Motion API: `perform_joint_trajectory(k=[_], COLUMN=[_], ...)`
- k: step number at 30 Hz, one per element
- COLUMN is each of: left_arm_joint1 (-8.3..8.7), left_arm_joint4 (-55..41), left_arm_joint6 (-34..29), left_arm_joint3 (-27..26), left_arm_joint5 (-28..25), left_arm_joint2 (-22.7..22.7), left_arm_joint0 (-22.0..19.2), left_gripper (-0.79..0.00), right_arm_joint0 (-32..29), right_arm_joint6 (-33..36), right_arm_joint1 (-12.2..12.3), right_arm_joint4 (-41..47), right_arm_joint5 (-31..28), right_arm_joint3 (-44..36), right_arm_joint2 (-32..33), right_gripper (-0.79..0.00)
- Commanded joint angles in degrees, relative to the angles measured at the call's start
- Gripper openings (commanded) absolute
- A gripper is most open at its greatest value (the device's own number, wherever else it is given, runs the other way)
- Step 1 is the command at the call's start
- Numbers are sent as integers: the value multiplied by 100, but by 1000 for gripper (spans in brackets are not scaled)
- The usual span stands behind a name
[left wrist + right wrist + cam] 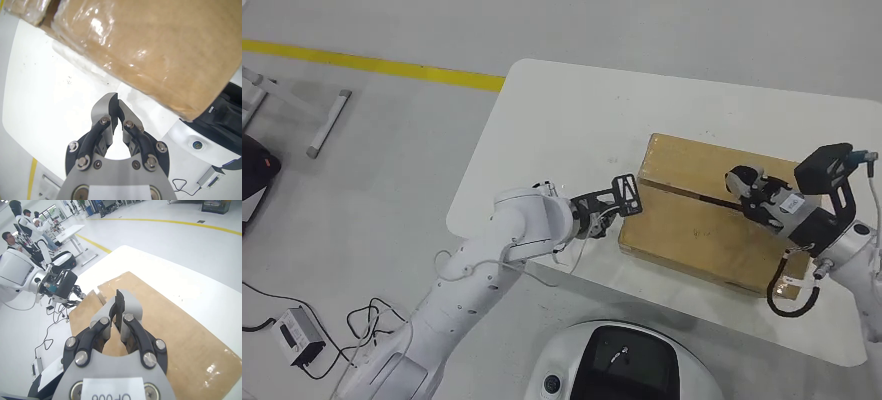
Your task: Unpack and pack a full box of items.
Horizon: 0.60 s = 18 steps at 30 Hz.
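A closed brown cardboard box [712,210] lies on the white table [562,130], its top flaps meeting at a seam. In the left wrist view the box [151,47] has shiny tape over its side. My left gripper [627,195] sits at the box's left side, shut with nothing between its fingers [117,98]. My right gripper [739,183] hovers over the box top near the flap seam; it is shut and empty [118,294], above the box [170,323]. The left gripper [75,296] also appears at the box's left end.
The table's front edge runs close to the box's near side. Bare tabletop [170,266] stretches beyond and to the left of the box. A yellow floor line [372,65] and a grey stand [327,120] lie on the floor at left, with cables [302,330] below.
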Motion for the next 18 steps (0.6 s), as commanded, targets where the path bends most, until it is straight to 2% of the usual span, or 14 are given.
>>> perform_joint_trajectory(k=[1, 9, 16, 18], left_arm_joint1=[1, 3, 21, 37], left_arm_joint4=[-219, -927, -1376, -1417], left_arm_joint6=[-12, -41, -59, -67], left_arm_joint3=[-30, -102, -240, -301], left_arm_joint5=[31, 94, 205, 107], left_arm_joint2=[28, 167, 238, 230], left_arm_joint0=[21, -6, 8, -11], left_gripper=[-785, -785, -785, -511], right_arm_joint0=[-160, -641, -659, -553], right_arm_joint6=[38, 198, 226, 141], right_arm_joint1=[23, 107, 130, 114], right_arm_joint4=[-40, -109, -213, -260], right_arm_joint5=[56, 185, 250, 350], right_arm_joint3=[-113, -459, -564, -499], right_arm_joint2=[96, 478, 520, 421], right_gripper=[-785, -785, -785, -785])
